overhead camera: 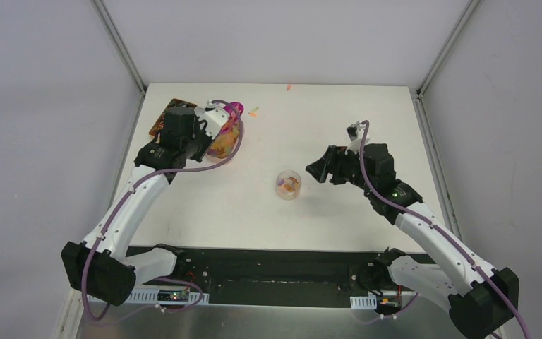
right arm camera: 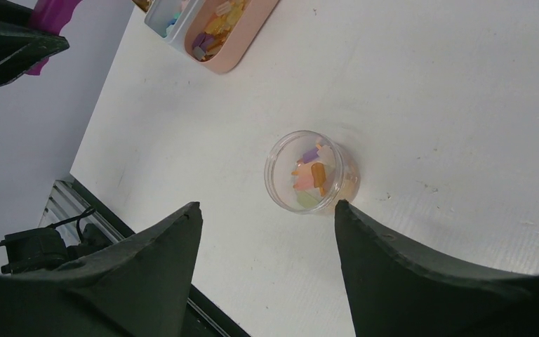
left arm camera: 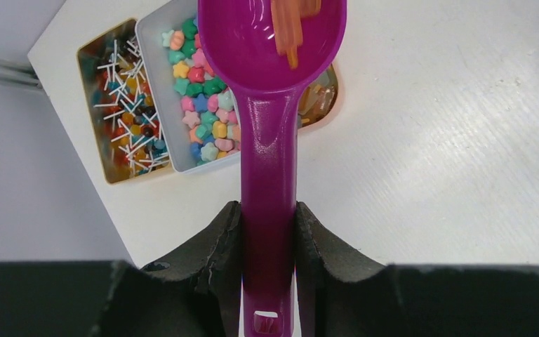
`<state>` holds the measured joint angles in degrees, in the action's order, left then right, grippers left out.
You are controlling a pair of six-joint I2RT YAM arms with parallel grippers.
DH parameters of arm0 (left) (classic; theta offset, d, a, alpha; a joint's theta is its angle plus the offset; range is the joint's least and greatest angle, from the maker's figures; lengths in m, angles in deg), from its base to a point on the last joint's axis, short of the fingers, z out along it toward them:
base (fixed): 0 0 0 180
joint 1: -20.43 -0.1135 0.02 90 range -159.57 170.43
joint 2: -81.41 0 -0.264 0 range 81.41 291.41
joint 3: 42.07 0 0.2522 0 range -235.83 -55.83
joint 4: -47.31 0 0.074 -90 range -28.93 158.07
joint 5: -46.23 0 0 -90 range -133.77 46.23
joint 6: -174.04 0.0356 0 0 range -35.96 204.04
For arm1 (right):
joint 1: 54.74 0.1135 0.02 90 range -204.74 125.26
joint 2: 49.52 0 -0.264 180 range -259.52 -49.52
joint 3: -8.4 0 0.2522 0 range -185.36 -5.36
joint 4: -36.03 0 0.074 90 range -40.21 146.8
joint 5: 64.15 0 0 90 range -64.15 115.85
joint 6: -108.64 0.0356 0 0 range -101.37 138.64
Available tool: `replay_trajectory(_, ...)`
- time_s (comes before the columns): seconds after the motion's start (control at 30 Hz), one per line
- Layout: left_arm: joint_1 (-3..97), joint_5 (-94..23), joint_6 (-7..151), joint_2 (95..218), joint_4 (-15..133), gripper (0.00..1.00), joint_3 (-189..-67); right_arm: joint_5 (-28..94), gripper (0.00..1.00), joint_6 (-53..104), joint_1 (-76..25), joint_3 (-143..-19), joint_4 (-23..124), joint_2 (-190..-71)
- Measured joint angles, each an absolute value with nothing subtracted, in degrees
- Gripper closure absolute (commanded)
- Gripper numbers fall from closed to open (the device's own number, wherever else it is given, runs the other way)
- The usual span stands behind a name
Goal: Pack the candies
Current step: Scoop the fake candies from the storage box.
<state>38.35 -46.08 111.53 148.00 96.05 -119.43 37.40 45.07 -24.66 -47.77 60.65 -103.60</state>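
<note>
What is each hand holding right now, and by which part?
Left hand grips the magenta scoop by its handle, orange candies in its bowl. Right hand is open, holding nothing.

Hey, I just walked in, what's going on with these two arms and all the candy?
The left end effector is shut on the handle of a magenta scoop, holding it over the rightmost of the three candy trays, with a few orange candies in the bowl. The right end effector is open beside a lidless clear jar holding some mixed candies.
</note>
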Motion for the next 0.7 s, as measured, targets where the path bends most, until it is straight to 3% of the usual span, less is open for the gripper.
replay_trajectory(0.13, 38.96, -44.02, 112.49, 147.23, 99.35, 1.0, -120.96, 37.01, 0.31, 44.76, -24.66, -47.86, 61.94, -102.53)
replay_trajectory(0.23, 41.36, -43.5, 112.86, 148.41, 103.33, 1.0, -124.13, 36.75, 0.4, 44.5, -24.66, -47.88, 62.48, -101.72)
replay_trajectory(0.6, 57.32, -44.94, 110.41, 153.57, 113.69, 1.0, -130.62, 40.48, 0.94, 49.18, -24.66, -48.43, 59.29, -101.79)
replay_trajectory(0.7, 59.5, -44.66, 109.04, 155.01, 115.97, 1.0, -130.57, 42.89, 1.0, 52.22, -24.66, -48.43, 54.83, -102.84)
